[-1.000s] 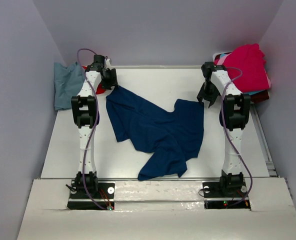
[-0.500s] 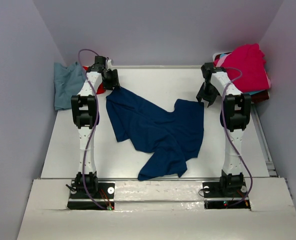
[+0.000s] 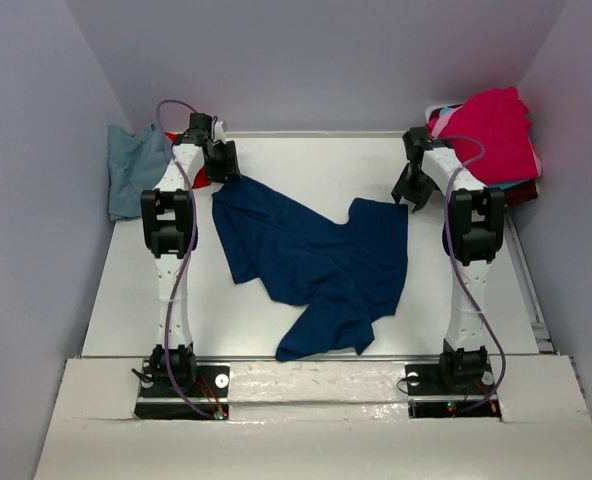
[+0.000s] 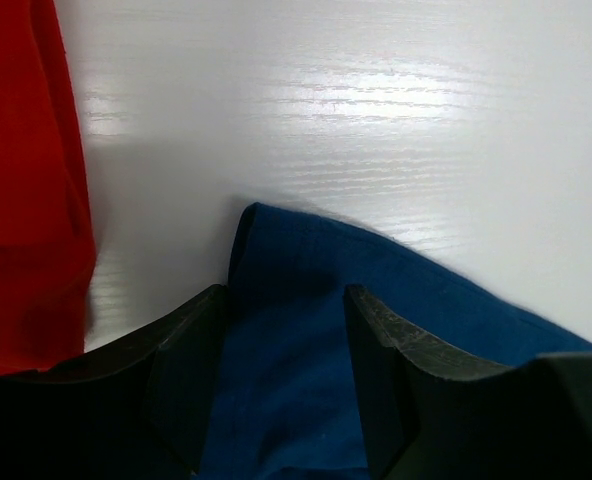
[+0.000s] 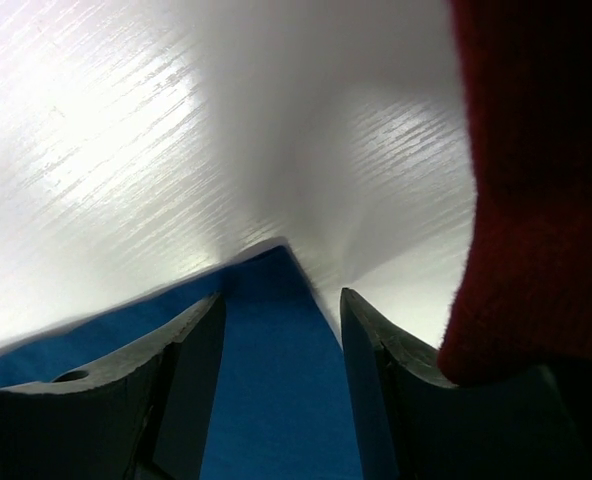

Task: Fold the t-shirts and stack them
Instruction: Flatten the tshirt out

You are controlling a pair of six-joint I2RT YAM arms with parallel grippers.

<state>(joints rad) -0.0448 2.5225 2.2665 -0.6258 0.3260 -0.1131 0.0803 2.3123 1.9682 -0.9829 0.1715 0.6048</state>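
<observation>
Hardly anything has changed over the last second: both arms stay at the far corners of the cloth, and the left gripper (image 3: 223, 160) has crept only a shade toward its base. Its fingers (image 4: 191, 350) stand apart, not pinched together, one on each side of the far-left corner of the navy t-shirt (image 3: 316, 260). That corner's tip pokes just ahead of the fingertips, and a red t-shirt (image 4: 26, 180) lies close on the gripper's left. From this corner the shirt spreads crumpled over the table (image 3: 316, 155), back toward the arm bases, its far edge sagging across to the right gripper (image 3: 412, 188). There the fingers (image 5: 191, 360) are likewise parted, straddling the far-right corner, whose tip also lies just ahead of them. The magenta t-shirt (image 3: 496, 130) sits near on that gripper's right. Each arm seems nearest its own corner, so closing should catch the cloth already between the fingers.
</observation>
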